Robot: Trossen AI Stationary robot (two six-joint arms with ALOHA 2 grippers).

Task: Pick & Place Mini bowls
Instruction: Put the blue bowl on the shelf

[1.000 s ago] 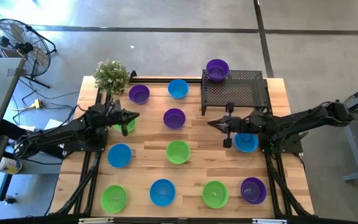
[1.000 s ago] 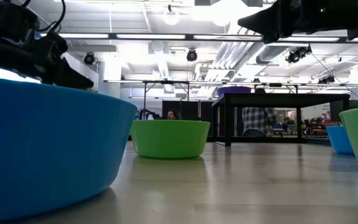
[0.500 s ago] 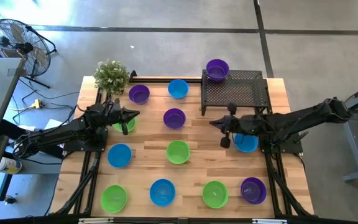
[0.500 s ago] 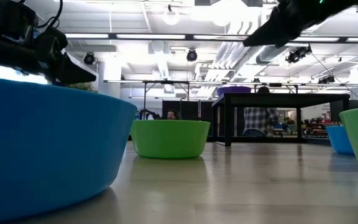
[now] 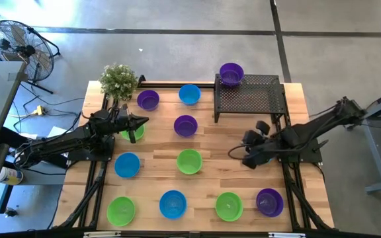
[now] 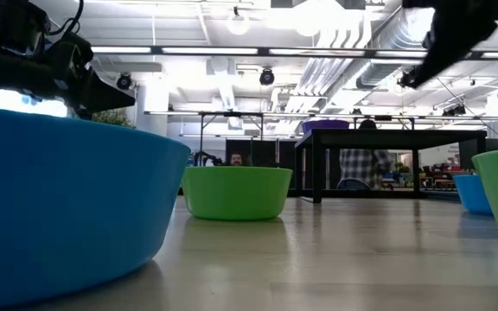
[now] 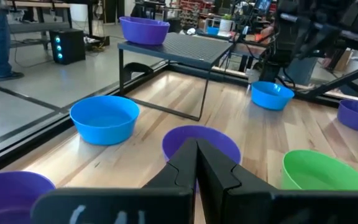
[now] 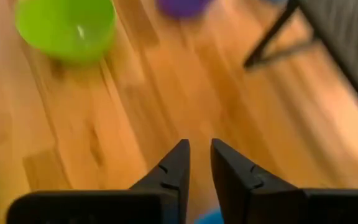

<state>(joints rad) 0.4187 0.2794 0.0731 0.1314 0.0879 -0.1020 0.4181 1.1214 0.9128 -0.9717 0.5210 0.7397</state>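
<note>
Hovering above bare wood, the right pincer [image 8: 199,163] is showing its fingers slightly apart and gripping nothing, apparently angling toward the small blue plastic bowl [image 8: 211,218] beneath it. Farther off, the left pincer [image 7: 197,163] is waiting pressed together over the wooden desk [image 5: 157,177], where round purple, blue and green mini bowls [image 5: 189,161] are lying scattered. Beyond, a purple bowl [image 5: 231,74] is sitting on the black wire-mesh tray [image 5: 253,96]; the workshop is stretching behind.

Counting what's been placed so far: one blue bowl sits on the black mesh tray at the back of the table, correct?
Not quite: the bowl on the black mesh tray is purple, not blue, as the high view shows. It does sit on the tray's back corner, and it is the only bowl there.
</note>
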